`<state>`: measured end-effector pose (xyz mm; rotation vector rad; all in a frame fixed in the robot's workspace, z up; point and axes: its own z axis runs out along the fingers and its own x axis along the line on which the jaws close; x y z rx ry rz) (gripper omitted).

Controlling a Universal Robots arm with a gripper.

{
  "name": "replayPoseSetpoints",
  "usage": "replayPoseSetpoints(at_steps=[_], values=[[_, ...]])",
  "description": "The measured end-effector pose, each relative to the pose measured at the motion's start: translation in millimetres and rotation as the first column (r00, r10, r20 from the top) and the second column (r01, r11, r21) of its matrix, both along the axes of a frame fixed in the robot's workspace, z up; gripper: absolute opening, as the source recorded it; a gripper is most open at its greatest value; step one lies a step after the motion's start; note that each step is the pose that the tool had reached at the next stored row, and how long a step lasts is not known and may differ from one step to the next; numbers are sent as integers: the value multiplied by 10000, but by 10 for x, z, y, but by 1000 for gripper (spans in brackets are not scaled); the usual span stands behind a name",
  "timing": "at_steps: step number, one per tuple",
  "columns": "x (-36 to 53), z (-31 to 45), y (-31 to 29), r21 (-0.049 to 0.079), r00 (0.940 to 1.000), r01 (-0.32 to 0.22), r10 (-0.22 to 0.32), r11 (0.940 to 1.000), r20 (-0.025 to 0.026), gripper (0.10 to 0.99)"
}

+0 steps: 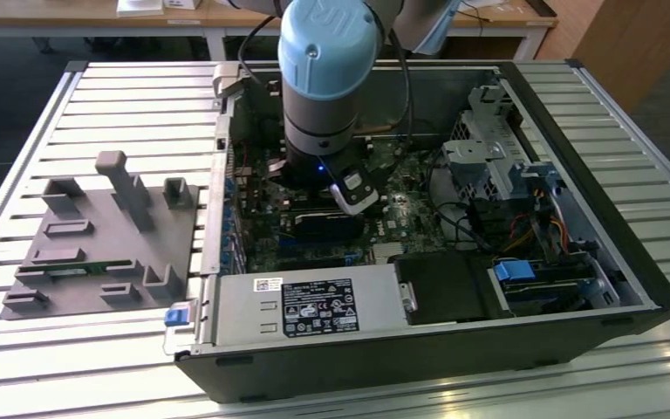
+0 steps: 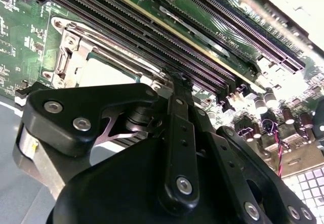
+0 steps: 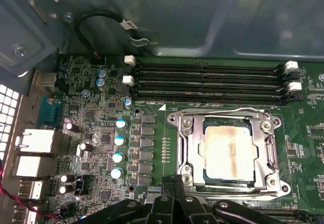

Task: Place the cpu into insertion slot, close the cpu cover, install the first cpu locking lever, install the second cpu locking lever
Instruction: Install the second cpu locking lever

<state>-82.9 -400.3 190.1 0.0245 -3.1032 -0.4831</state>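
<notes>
The cpu (image 3: pixel 228 151) lies in the insertion slot (image 3: pixel 206 131) with the cpu cover (image 3: pixel 267 150) down around it, on the circuit board (image 3: pixel 101 133) inside the computer case (image 1: pixel 568 340). The memory slots (image 3: pixel 207 85) run just beside the socket (parallel to one edge). The gripper (image 3: pixel 174 183) hangs at the opposite edge
</notes>
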Motion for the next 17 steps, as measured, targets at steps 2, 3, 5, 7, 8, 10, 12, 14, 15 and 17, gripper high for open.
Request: replayPoseSetpoints(at_steps=[2,3,5,7,8,10,12,14,15,17], values=[[-1,-2,0,0,10000,1,-1,10000,-1,106],[-1,-3,0,0,10000,1,-1,10000,-1,106],[-1,-4,-4,3,10000,1,-1,10000,1,106],[-1,-3,-11,2,10000,1,-1,10000,1,106],[-1,-3,-13,2,10000,1,-1,10000,1,106],[0,-3,-14,7,10000,1,-1,10000,1,106],[-1,2,-15,23,10000,1,-1,10000,0,106],[0,11,-13,51,10000,1,-1,10000,4,106],[0,18,-13,57,10000,1,-1,10000,3,106],[-1,39,-14,58,10000,1,-1,10000,1,106]])
